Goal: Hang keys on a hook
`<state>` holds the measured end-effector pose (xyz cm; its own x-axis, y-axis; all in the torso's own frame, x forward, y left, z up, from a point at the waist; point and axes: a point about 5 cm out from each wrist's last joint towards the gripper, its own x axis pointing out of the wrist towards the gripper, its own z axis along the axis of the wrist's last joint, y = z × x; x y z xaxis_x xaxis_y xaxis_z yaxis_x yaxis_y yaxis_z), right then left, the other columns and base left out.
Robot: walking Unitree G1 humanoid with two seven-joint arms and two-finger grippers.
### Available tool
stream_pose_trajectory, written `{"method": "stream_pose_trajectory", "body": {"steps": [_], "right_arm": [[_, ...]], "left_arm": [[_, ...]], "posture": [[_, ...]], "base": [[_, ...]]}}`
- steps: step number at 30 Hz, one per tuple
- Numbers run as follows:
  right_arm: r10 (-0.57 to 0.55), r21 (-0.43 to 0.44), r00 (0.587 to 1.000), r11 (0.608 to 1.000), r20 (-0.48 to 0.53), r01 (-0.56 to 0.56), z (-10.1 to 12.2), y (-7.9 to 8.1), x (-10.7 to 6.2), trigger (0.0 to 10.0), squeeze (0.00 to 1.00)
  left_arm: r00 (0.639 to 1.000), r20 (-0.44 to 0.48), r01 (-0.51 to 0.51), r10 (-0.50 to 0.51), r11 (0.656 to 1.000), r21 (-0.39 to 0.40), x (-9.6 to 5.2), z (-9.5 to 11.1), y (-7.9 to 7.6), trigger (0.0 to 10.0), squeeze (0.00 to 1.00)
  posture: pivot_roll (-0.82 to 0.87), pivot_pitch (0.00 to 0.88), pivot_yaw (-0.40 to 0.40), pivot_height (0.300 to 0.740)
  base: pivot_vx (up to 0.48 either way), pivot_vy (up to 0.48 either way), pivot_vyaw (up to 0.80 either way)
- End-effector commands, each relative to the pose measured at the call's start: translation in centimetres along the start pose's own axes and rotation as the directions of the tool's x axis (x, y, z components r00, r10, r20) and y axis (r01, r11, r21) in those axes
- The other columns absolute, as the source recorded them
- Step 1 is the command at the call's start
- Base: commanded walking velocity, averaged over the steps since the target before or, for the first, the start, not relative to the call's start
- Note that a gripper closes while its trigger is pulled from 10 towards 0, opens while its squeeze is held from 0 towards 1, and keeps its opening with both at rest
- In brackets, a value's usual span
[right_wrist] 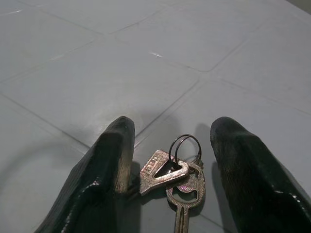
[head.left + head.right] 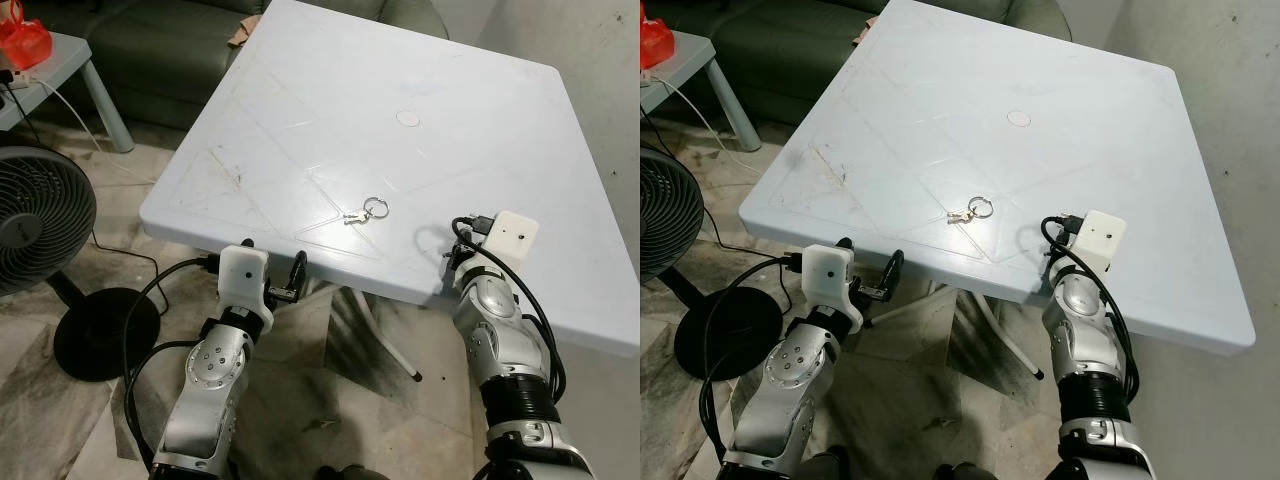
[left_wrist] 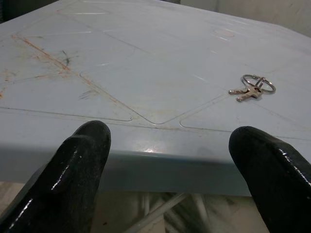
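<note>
Table (image 2: 420,60): pale plastic, square, scuffed.

Keys (image 2: 365,212): small bunch on a ring, flat on tabletop, near the robot-side edge, between the two arms.

L gripper (image 2: 272,258): at the near table edge, level w/ the rim, fingers (image 3: 85,160) spread apart, holding nothing. Keys well apart from it, further in on the table.

R gripper (image 1: 170,131): over the tabletop, fingers (image 1: 114,155) parted. R wrist view: two keys on a ring (image 1: 177,172) lie on the table between the fingertips, one finger just beside the key head; contact unclear. Whether same bunch as in head view: cannot tell.

Surroundings: floor fan (image 2: 30,215) to the left, green sofa (image 2: 170,50) behind.
</note>
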<state>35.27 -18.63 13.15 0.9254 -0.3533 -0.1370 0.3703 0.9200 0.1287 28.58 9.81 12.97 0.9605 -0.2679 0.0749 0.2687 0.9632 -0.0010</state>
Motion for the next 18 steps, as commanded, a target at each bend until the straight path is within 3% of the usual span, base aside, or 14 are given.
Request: {"method": "stream_pose_trajectory", "body": {"steps": [1, 18], "right_arm": [[-0.035, 0.009, 0.999, 0.999, 0.011, 0.035, 0.29, -0.58, 0.13, 10.0, 0.00], [-0.125, -0.048, 0.989, 0.991, -0.082, 0.121, -0.63, -0.38, 0.50, 10.0, 0.00]], "left_arm": [[1.000, -0.007, 0.013, -0.013, 1.000, 0.001, -0.17, -0.15, -0.37, 10.0, 0.00], [1.000, -0.007, 0.007, -0.007, 1.000, 0.001, -0.26, -0.12, -0.32, 10.0, 0.00]], "posture": [[0.09, 0.191, -0.134, 0.740], [0.10, 0.195, -0.136, 0.740]], "base": [[0.000, 0.000, 0.00], [0.000, 0.000, 0.00]]}}
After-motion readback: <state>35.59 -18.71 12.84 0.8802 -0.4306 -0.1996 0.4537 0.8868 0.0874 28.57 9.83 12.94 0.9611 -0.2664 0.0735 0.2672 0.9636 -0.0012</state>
